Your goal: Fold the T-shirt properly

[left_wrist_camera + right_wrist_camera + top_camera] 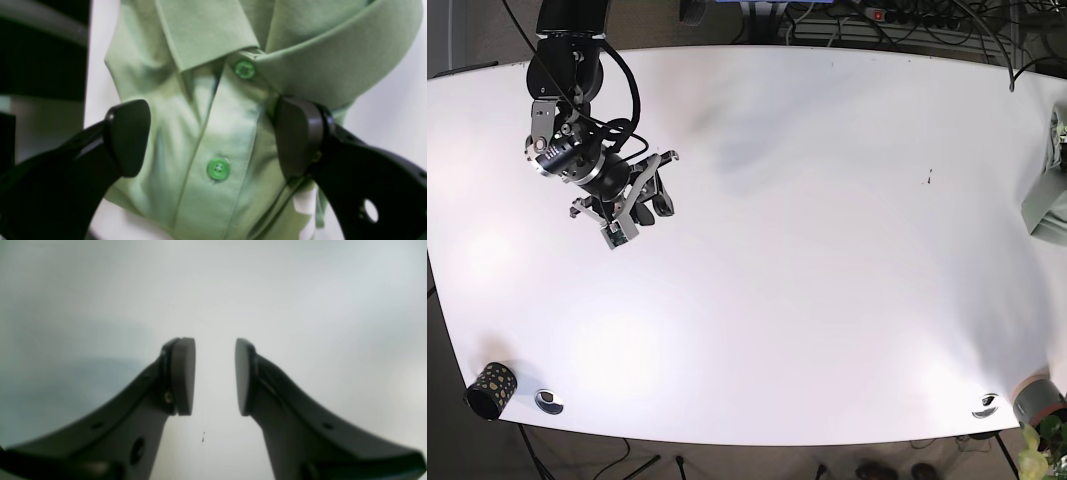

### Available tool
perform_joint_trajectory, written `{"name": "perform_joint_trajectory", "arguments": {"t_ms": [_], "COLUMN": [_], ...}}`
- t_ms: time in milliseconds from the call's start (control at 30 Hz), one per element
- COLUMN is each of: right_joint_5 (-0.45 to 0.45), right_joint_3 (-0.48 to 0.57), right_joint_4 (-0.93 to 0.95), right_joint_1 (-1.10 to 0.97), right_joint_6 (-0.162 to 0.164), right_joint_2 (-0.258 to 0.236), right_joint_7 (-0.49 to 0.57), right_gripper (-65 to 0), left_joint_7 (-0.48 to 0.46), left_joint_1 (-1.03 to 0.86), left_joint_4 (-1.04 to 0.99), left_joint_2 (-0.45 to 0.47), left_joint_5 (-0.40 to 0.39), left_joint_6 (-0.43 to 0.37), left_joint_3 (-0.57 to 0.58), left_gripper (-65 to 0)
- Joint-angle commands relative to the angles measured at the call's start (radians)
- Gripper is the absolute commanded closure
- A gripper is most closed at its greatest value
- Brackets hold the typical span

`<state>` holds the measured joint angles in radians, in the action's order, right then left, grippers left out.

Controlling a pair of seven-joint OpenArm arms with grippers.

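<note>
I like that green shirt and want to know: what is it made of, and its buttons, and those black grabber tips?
The green shirt looks like soft knitted cotton, matte, with gentle creases and a floppy collar. Its buttons look like shiny hard plastic, with small holes in the middle. The left gripper has black pads that look like smooth, dull rubber or plastic; I cannot tell which.

White table, mostly bare

The white table fills the base view. A green shirt lies at its far-right edge, only partly in frame. Near the front-left corner stand a dark speckled cup and a small round metal fitting; another such fitting sits near the front-right corner. A tiny dark speck marks the right side.
</note>
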<state>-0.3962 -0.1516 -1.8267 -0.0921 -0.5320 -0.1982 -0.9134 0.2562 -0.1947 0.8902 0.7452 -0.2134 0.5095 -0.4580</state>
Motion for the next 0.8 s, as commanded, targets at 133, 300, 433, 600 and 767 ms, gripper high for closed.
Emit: {"name": "perform_joint_trajectory", "arguments": {"t_ms": [133,300,433,600,767], "right_joint_5": [-0.016,-0.013,-0.013,0.032,0.202], "right_joint_3": [-0.004,-0.004,-0.004,-0.001,0.001], "right_joint_4": [-0.026,-0.026,-0.028,-0.025,-0.017], "right_joint_1": [0.016,0.035,0.048,0.085,0.088], "right_joint_6": [-0.004,-0.004,-0.004,0.005,0.005], "right_joint_2": [-0.027,-0.031,-0.031,-0.043,-0.014], "right_joint_7": [0.024,0.027,0.029,0.043,0.208], "right_gripper": [-18.7,-18.7,-18.7,-18.7,-18.7], "left_joint_7": [0.088,0.188,0.193,0.183,0.082], "left_joint_1": [-0.018,-0.027,-0.029,-0.002,0.071], "left_joint_4": [0.177,0.426,0.547,0.637,0.66], "left_joint_2": [0.027,-0.029,-0.074,-0.181,-0.284], "left_joint_5": [0.029,0.027,0.03,0.032,0.068], "left_joint_6": [0.071,0.073,0.073,0.065,-0.032], "left_joint_3": [-0.103,-0.118,-0.114,-0.086,0.04], "left_gripper": [-53.7,-53.9,-53.9,-53.7,-53.7]}}
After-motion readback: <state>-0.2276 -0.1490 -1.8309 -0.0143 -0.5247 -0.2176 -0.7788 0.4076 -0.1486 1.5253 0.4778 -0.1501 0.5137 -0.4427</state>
